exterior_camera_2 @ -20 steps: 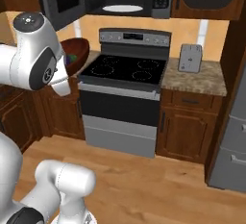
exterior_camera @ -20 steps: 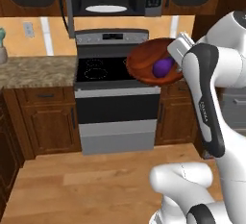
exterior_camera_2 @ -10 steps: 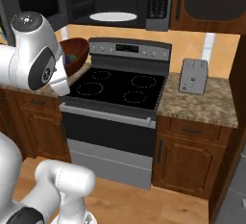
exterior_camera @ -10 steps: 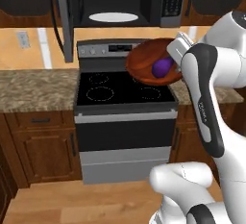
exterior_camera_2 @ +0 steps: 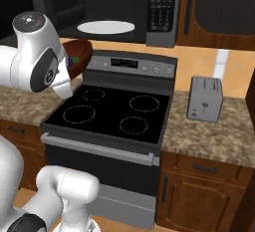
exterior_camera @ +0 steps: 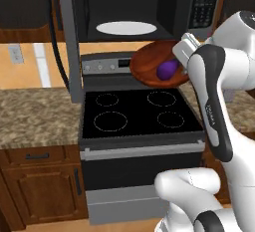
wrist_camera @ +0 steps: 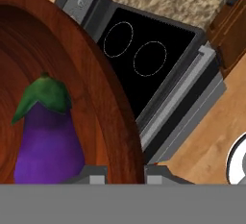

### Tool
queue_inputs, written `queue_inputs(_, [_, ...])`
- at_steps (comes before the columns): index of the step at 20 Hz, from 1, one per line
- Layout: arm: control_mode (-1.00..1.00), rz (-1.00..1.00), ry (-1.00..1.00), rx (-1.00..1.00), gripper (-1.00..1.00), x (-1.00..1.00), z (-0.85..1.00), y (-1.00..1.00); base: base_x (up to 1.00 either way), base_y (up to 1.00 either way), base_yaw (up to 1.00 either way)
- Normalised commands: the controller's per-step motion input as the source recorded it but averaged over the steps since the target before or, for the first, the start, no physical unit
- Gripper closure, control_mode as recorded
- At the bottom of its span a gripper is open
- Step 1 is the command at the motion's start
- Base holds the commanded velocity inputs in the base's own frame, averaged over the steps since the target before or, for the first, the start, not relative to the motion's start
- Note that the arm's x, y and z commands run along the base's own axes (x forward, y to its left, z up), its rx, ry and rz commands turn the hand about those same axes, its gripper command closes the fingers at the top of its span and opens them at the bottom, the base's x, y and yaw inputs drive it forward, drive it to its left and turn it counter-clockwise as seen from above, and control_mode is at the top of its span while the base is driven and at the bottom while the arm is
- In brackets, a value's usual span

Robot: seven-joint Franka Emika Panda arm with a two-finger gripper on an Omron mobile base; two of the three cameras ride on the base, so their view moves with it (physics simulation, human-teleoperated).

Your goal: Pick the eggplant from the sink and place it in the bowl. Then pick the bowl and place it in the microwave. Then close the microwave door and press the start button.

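My gripper (wrist_camera: 126, 176) is shut on the rim of the reddish-brown bowl (exterior_camera: 152, 64), which it holds tilted above the stove's back right. The purple eggplant (exterior_camera: 168, 68) lies inside the bowl (wrist_camera: 72, 74), and the hand view shows the eggplant (wrist_camera: 45, 141) with its green cap close up. Just above the bowl hangs the microwave (exterior_camera: 149, 7). Its interior is dark, with a white turntable plate (exterior_camera: 126, 27) and a keypad (exterior_camera: 204, 1) on the right. The microwave door (exterior_camera: 64, 37) stands swung open to the left. The sink is out of view.
A black stove (exterior_camera: 137, 114) with several burner rings sits below the bowl. Granite counters (exterior_camera: 35, 116) flank the stove, and a grey toaster (exterior_camera_2: 205, 98) stands on the right counter. Wooden cabinets (exterior_camera_2: 199, 186) are below, and the floor is wood.
The base has driven closer to the stove and microwave, so both loom larger. The bowl with the eggplant stays held in the gripper in the same pose.
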Motion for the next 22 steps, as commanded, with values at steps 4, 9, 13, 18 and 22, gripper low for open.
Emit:
queue_inputs(4, [1.0,0.0,0.0,0.0,1.0,0.0,0.0,0.0,0.83,0.12,-0.15])
queue_inputs(9, [1.0,0.0,0.0,0.0,1.0,0.0,0.0,0.0,0.44,0.0,-0.13])
queue_inputs(13, [-1.0,-0.01,-0.14,0.1,1.0,-0.08,0.45,-0.01,-0.09,-0.04,0.0])
queue_inputs(18, [-1.0,-0.12,-0.17,0.22,1.0,0.68,0.95,0.04,0.0,0.0,0.0])
queue_inputs(22, [-1.0,-0.17,-0.02,0.13,1.0,1.0,0.17,0.61,0.0,0.0,0.0])
